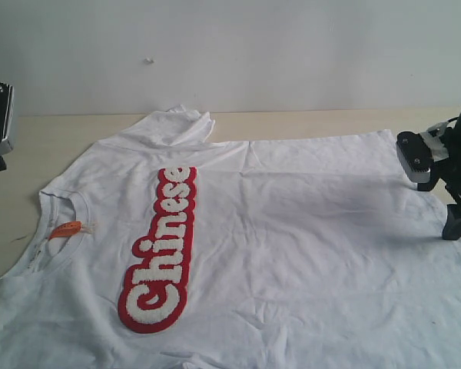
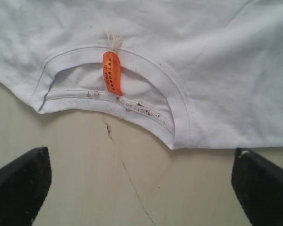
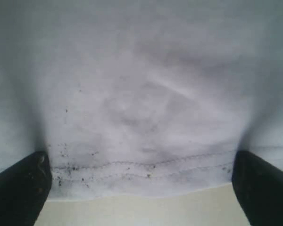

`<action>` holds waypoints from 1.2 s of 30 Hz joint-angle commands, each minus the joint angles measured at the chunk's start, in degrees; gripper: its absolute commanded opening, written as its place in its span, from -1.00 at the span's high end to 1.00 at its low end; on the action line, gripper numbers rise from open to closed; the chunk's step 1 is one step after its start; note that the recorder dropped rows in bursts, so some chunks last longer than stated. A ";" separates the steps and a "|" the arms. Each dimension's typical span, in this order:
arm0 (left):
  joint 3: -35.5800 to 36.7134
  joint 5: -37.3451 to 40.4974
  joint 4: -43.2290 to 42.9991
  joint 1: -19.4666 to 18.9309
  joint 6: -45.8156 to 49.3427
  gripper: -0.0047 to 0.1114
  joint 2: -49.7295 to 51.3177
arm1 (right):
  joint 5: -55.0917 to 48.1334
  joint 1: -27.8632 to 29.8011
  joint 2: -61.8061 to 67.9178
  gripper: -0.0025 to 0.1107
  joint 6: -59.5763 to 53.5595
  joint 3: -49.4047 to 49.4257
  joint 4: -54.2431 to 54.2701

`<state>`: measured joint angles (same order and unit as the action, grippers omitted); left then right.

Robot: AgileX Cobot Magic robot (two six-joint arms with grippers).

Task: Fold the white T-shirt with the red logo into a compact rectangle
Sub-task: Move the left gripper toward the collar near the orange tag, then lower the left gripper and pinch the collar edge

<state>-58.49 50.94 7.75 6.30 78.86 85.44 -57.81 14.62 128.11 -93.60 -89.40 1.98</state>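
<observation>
- Exterior view: the white T-shirt [image 1: 292, 231] lies spread out, front up, on the pale surface [image 1: 61, 131] and covers most of it, running out of view at the near edge.
- The red logo [image 1: 161, 254] runs in a long strip across the shirt's chest, just beside the collar [image 1: 58, 201], where a small orange tag [image 1: 65, 228] hangs.
- The shirt's far sleeve [image 1: 177, 123] sits bunched and partly folded over.
- The right claw [image 1: 436, 188] hangs at the shirt's end opposite the collar, its jaws spread wide.
- Left wrist view: the left claw [image 2: 141, 188] is spread wide and holds nothing. Its black fingers [image 2: 19, 183] are over bare surface just off the shirt's collar, apart from the cloth.
- The orange tag hangs inside the neck opening, and dark specks dot the collar's inner band.
- A thin dark crack [image 2: 122, 165] runs along the surface just off the collar.
- Right wrist view: the right claw's fingers stand far apart, one at each side of the shirt's stitched hem [image 3: 141, 165] — nothing is pinched between them.
- Whether the fingertips touch the cloth cannot be told. Dark specks mark the hem, and a strip of bare surface shows just past it.
</observation>
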 commanded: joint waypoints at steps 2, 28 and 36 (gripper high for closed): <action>0.32 -0.30 0.47 0.25 -0.04 -0.87 -0.10 | 1.25 0.06 1.33 -0.88 -0.80 0.44 -1.51; 0.32 -9.97 0.23 0.25 4.74 -0.87 9.89 | 1.25 0.06 1.33 -0.88 -0.80 0.44 -0.31; -7.54 -2.02 -2.06 -0.13 15.56 -0.87 24.92 | 1.25 0.06 1.33 -0.88 -0.80 0.44 -0.31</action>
<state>-61.91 45.59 5.62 6.30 93.84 107.49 -57.81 14.62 128.11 -93.60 -89.40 2.09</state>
